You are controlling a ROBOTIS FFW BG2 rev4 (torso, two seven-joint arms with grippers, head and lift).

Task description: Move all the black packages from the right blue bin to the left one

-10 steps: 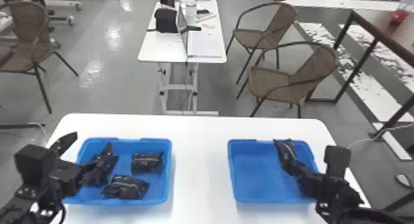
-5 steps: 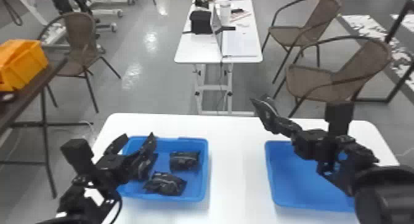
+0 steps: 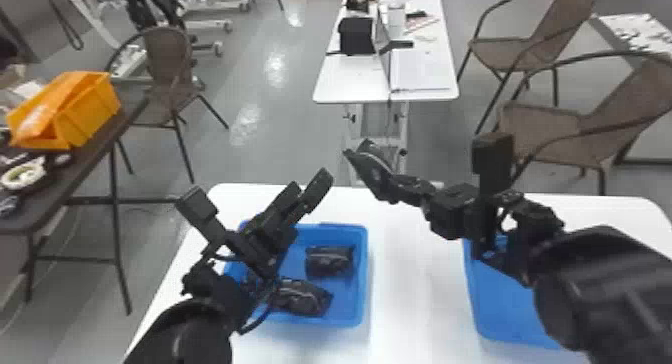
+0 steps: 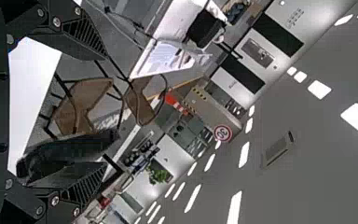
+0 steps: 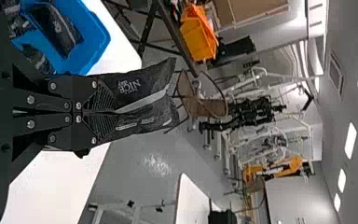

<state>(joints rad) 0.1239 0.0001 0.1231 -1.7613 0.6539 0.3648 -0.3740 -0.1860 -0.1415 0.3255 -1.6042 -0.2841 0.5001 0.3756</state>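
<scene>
- Picked package is on the move: right end effector (image 3: pixel 416 187) was at the far side of the right blue bin (image 3: pixel 502 308), now it's up and across, over the stretch of desk (image 3: pixel 412 283) between the bins.
- Right end effector state: clenched on one black package (image 5: pixel 142 100), gripping it at one end; the rest sticks out past the fingertips. Grasp looks solid, no slip that I can see.
- Left arm also came up a little, from already high over the left blue bin (image 3: pixel 364 283). Left end effector (image 3: pixel 308 182) is released, fingers wide apart. Dark shape beside one of them in the left wrist view; can't tell what it is.
- Head camera has swung left too, so don't read all the image shift as arm travel.
- Left bin contents: one package (image 3: pixel 330 260) near the far side, another package (image 3: pixel 301 297) nearer the robot. Right wrist view suggests at least one more in there, partly cut off.
- Meaning: pick is done, this one's in transfer. Remaining for it: carry further left, lower, let go.
- Watch out: left arm is coming in open to take the package over. Package or arms may knock.
- Can't call it the last one; right arm blocks part of the right bin.
</scene>
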